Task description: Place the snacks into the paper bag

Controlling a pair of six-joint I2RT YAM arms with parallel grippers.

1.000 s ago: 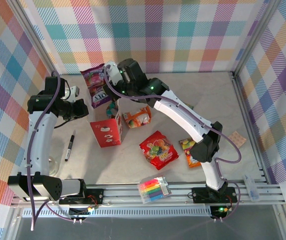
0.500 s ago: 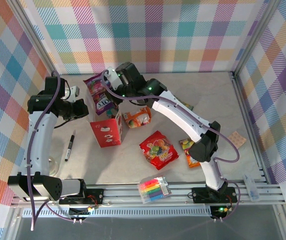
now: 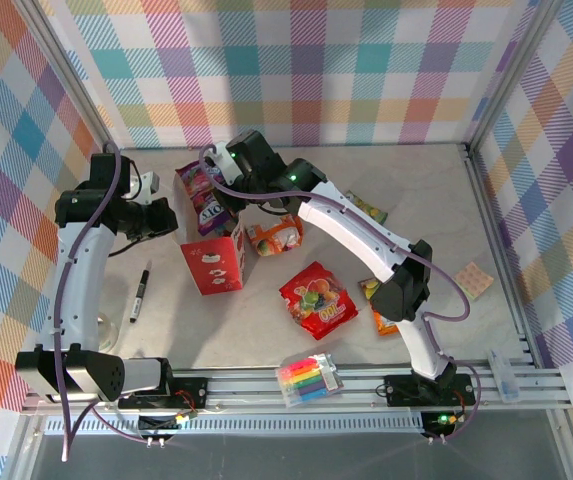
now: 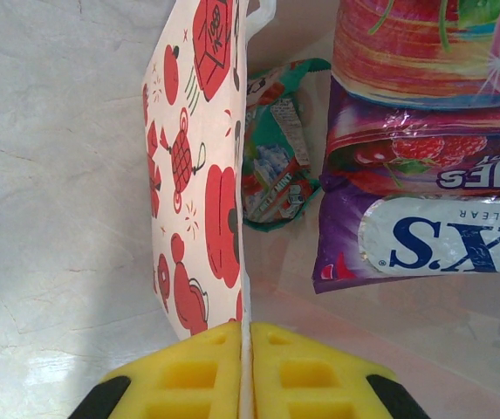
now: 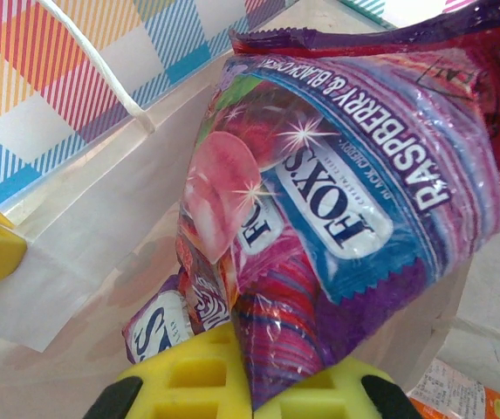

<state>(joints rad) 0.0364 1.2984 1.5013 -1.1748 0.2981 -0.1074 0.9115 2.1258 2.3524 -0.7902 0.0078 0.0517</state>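
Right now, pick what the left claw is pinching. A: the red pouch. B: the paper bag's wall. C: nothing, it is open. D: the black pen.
B: in the left wrist view the left claw is shut on the edge of the paper bag, while the right claw holds the purple pouch.

In the paper bag (image 4: 199,166), its wall and a purple pouch (image 4: 424,249) half cover a teal pouch (image 4: 276,166). Right of it, the right arm (image 3: 351,225) partly hides an orange pouch (image 3: 376,305) and a yellow-green pouch (image 3: 368,208).
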